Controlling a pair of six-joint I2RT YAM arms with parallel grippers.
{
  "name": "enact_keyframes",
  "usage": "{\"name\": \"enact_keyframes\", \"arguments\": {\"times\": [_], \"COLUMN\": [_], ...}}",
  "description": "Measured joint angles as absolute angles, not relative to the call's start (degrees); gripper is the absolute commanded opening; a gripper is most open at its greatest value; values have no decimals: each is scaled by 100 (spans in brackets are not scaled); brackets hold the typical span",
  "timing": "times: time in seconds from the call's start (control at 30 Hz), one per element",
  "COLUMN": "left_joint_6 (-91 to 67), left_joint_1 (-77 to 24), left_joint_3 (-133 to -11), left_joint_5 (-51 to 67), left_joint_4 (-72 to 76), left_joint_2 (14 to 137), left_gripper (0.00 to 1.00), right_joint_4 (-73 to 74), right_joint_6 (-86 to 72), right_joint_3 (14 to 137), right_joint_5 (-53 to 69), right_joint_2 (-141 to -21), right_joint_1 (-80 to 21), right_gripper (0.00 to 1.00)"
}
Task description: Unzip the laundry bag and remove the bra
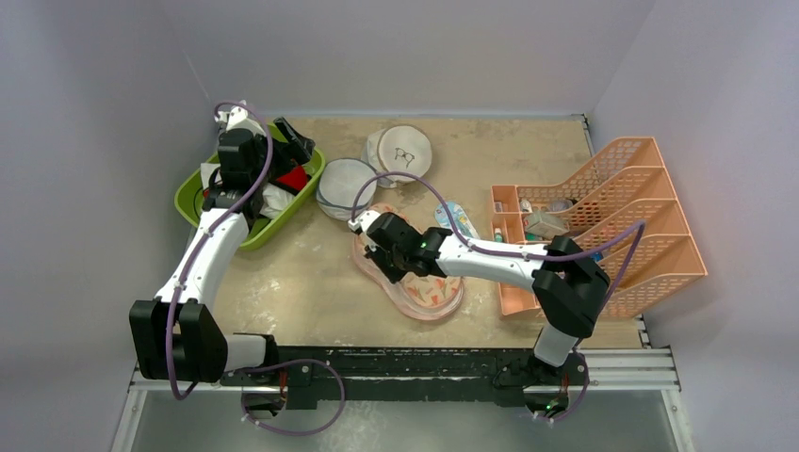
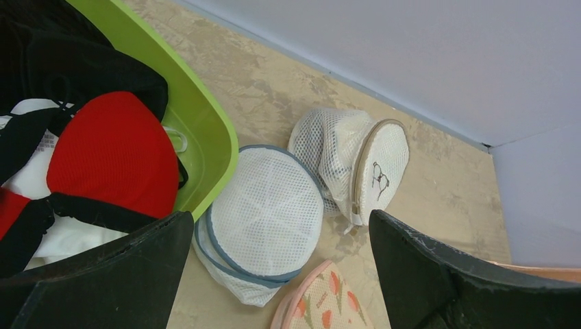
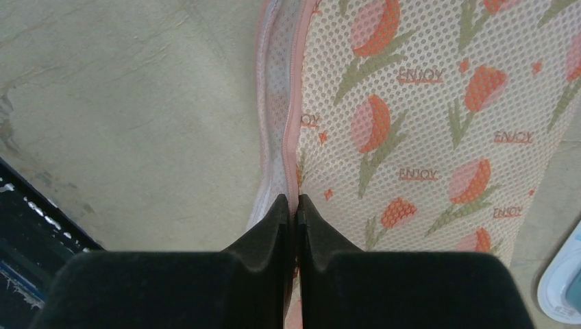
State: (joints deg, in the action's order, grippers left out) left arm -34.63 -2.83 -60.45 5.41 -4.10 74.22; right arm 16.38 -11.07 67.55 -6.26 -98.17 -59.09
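Item 1: peanut-shaped pinkish-beige mesh laundry bag (image 1: 432,294) (image 2: 322,306) (image 3: 425,123), printed with orange-red tulips, green leaves and the repeated word "ENJOY". It lay flat on the beige table (image 1: 311,292), near the middle, with its long axis running from far-left to near-right. A pink zip tape followed its left edge. Whether the zip stood open could not be told.

Item 2: bright red bra (image 1: 294,177) (image 2: 113,154) with rounded cups and black trim. It lay in the green plastic tub (image 1: 193,200) (image 2: 205,113) at the table's far left, one cup domed upward, on top of white and black garments (image 2: 41,175).
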Motion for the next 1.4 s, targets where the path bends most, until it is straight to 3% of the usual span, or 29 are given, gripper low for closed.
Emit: {"name": "enact_keyframes", "arguments": {"times": [0.17, 0.47, 0.67, 0.83, 1.03, 1.17, 1.4], "left_joint_6": [-3457, -3422, -3413, -3267, -2851, -2519, -2209], "left_joint_1": [-283, -283, -283, -414, -1035, -1522, -1625], "left_joint_3": [-6055, -6090, -6090, -6090, -6090, -6075, -5590], "left_joint_5": [528, 548, 580, 563, 301, -45, -639], "left_joint_4": [-425, -440, -440, -438, -528, -528, -91], "left_joint_2": [7426, 7426, 7426, 7426, 7247, 6816, 5520], "left_gripper": [99, 99, 99, 99, 99, 99, 99], "right_joint_4": [1494, 1055, 456, -261, -283, 158, 1219], "right_joint_6": [-1190, -1444, -1610, -1793, -1833, -1675, -1291], "right_joint_3": [6576, 6045, 5778, 5391, 5299, 5400, 6259], "right_joint_5": [-340, 534, 1313, 1905, 1824, 1107, -233], "right_joint_2": [-9815, -9651, -9063, -8385, -7109, -5999, -4403], "right_joint_1": [-5909, -5920, -5787, -4904, -3332, -2294, -2012], "right_gripper": [14, 54, 71, 87, 99, 100, 100]}}
